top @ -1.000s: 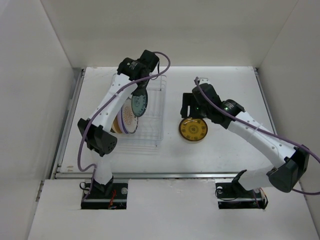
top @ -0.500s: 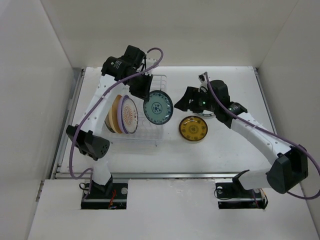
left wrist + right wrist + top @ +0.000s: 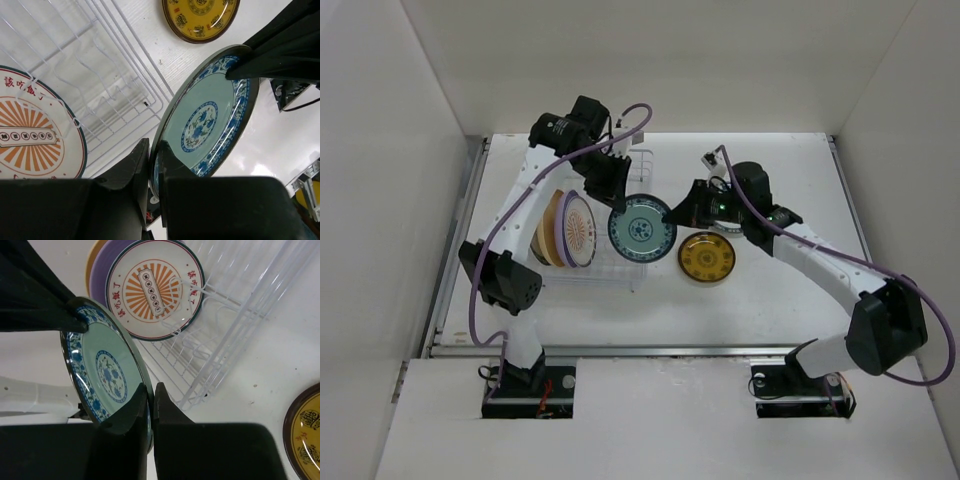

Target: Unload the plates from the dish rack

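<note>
loads of bare table (image 3: 770, 300) toward the right and near edges. dish rack (image 3: 620, 275) left of centre, reaching toward the back edge. teal-blue plate (image 3: 642, 230) up over the rack's right rim, pinched on opposite edges: left gripper (image 3: 154, 150) clamped on it, right gripper (image 3: 150, 392) clamped on too, wide open and clear of it a moment ago. yellow-brown plate (image 3: 707, 258) flat mid-table. orange-red plate (image 3: 576, 230) upright in the rack, covering most of the lavender plate (image 3: 107, 262).
</note>
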Controlling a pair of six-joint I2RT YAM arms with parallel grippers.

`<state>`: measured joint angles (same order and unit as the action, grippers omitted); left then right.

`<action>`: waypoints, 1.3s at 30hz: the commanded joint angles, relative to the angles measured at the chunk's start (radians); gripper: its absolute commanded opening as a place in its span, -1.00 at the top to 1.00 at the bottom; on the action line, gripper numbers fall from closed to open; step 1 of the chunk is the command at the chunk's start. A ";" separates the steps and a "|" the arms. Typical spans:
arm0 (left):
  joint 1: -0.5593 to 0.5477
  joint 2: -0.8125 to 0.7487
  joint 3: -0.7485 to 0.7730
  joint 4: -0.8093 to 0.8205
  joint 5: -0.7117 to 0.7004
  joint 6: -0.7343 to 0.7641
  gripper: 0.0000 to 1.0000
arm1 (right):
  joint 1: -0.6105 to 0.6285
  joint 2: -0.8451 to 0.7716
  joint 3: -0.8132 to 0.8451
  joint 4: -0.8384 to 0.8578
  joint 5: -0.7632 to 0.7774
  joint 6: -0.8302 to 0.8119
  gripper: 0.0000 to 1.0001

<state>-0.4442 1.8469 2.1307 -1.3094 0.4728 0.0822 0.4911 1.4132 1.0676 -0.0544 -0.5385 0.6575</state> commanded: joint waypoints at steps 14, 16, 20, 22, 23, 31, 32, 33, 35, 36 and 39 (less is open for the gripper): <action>-0.024 -0.095 0.014 0.018 -0.721 -0.084 -1.00 | -0.151 -0.237 -0.058 -0.384 0.494 0.005 1.00; -0.024 -0.086 0.014 -0.017 -0.734 -0.065 -0.96 | -0.172 -0.247 -0.093 -0.442 0.578 0.005 1.00; -0.048 -0.077 -0.057 -0.045 -0.726 -0.047 -0.78 | -0.172 -0.234 -0.171 -0.452 0.603 0.005 1.00; -0.080 -0.091 -0.118 -0.031 -0.761 -0.036 -0.71 | -0.172 -0.220 -0.199 -0.452 0.603 0.016 1.00; -0.090 -0.100 -0.135 -0.031 -0.772 -0.026 -0.71 | -0.172 -0.220 -0.228 -0.428 0.589 0.027 1.00; -0.099 -0.080 -0.180 -0.022 -0.821 -0.025 -0.69 | -0.172 -0.103 -0.276 -0.335 0.534 0.027 0.99; -0.099 -0.080 -0.189 -0.022 -0.821 -0.025 -0.69 | -0.172 -0.093 -0.276 -0.335 0.534 0.015 0.91; -0.099 -0.080 -0.189 -0.022 -0.835 -0.025 -0.69 | -0.172 -0.083 -0.276 -0.335 0.534 0.005 0.80; -0.099 -0.071 -0.198 -0.022 -0.855 -0.035 -0.69 | -0.172 -0.048 -0.253 -0.349 0.534 -0.010 0.41; -0.108 -0.061 -0.198 -0.022 -0.864 -0.035 -0.69 | -0.172 -0.037 -0.253 -0.366 0.534 -0.025 0.25; -0.108 -0.061 -0.209 -0.022 -0.878 -0.035 -0.69 | -0.172 0.004 -0.244 -0.380 0.552 -0.050 -0.05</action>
<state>-0.5480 1.7973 1.9400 -1.3140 -0.3599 0.0475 0.3153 1.3930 0.7959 -0.4271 0.0006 0.6476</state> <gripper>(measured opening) 0.846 0.511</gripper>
